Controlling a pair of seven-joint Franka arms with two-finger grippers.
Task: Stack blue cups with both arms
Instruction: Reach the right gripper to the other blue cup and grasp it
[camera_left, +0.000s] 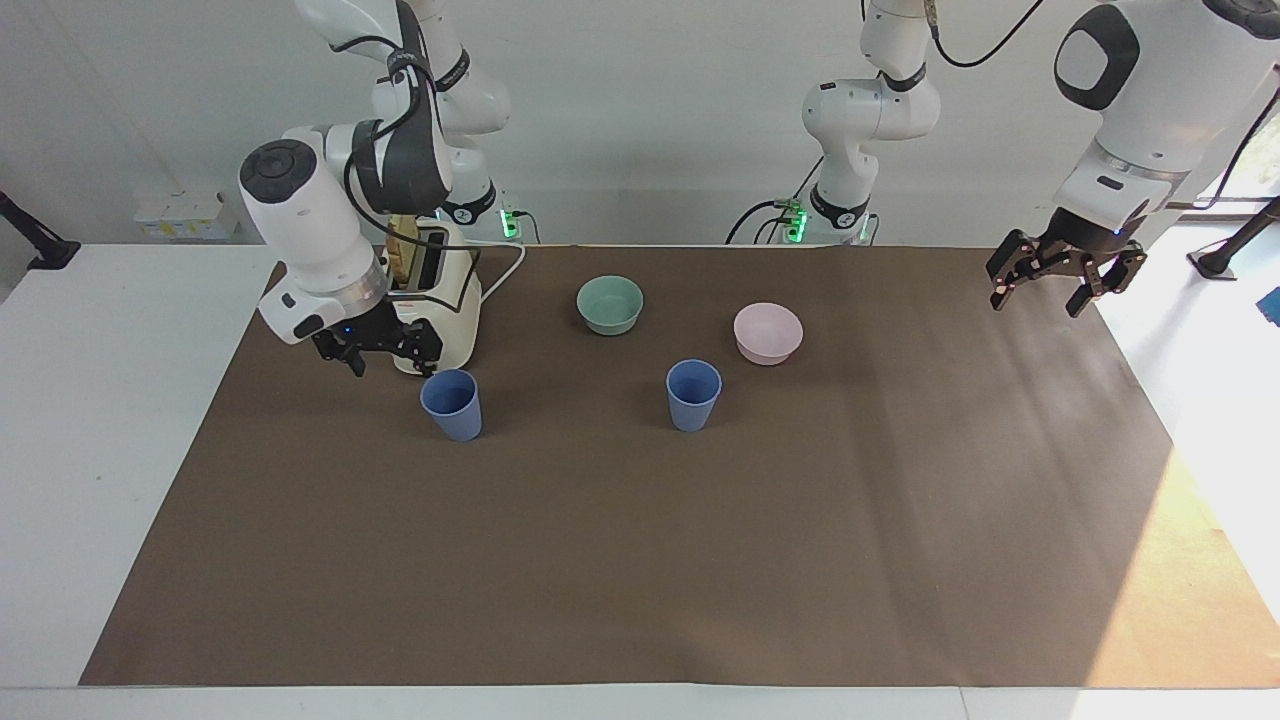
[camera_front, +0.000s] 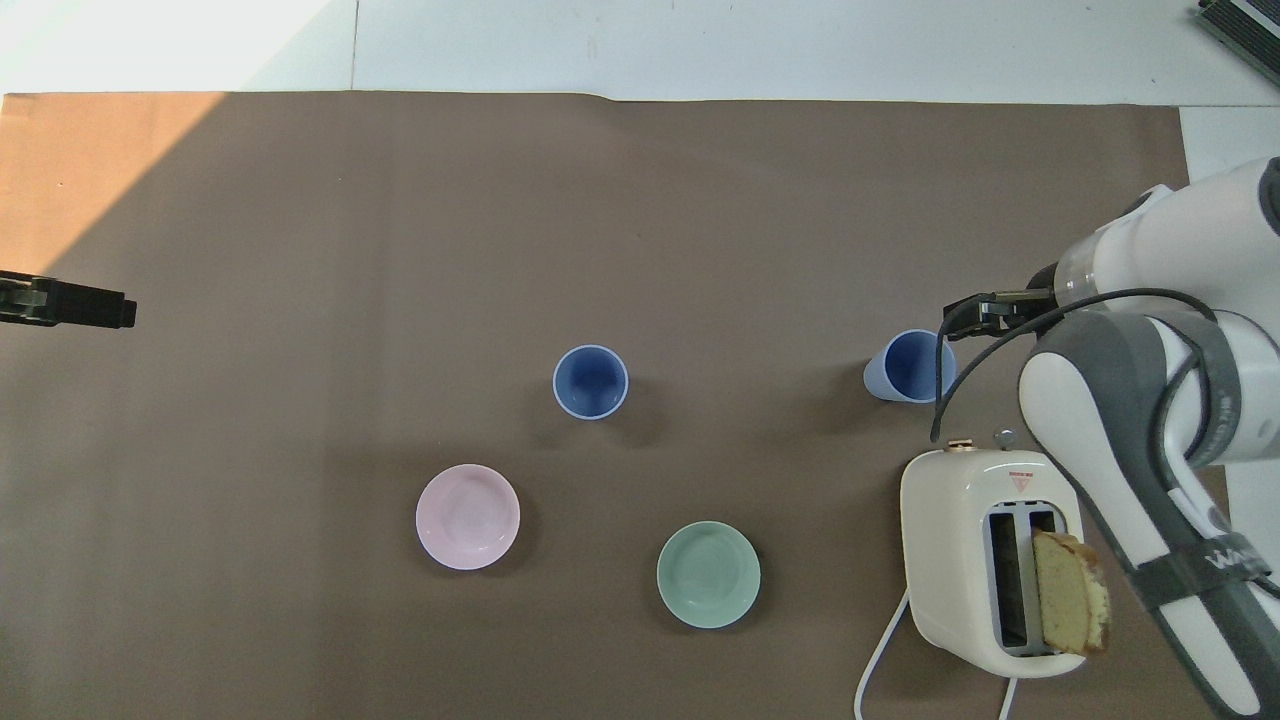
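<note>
Two blue cups stand upright and apart on the brown mat. One cup (camera_left: 693, 395) is in the middle, also in the overhead view (camera_front: 591, 381). The other cup (camera_left: 451, 403) stands just beside the toaster on the side away from the robots (camera_front: 910, 366). My right gripper (camera_left: 393, 358) is open and empty, raised above and beside this cup at the toaster's front, not touching it; in the overhead view (camera_front: 952, 318) its tips reach the cup's rim. My left gripper (camera_left: 1040, 295) is open and empty, raised over the mat's edge at the left arm's end (camera_front: 120, 308).
A cream toaster (camera_left: 440, 300) with a bread slice (camera_front: 1070, 592) in one slot stands toward the right arm's end, with its cord near the robots. A teal bowl (camera_left: 610, 304) and a pink bowl (camera_left: 768, 332) sit nearer the robots than the middle cup.
</note>
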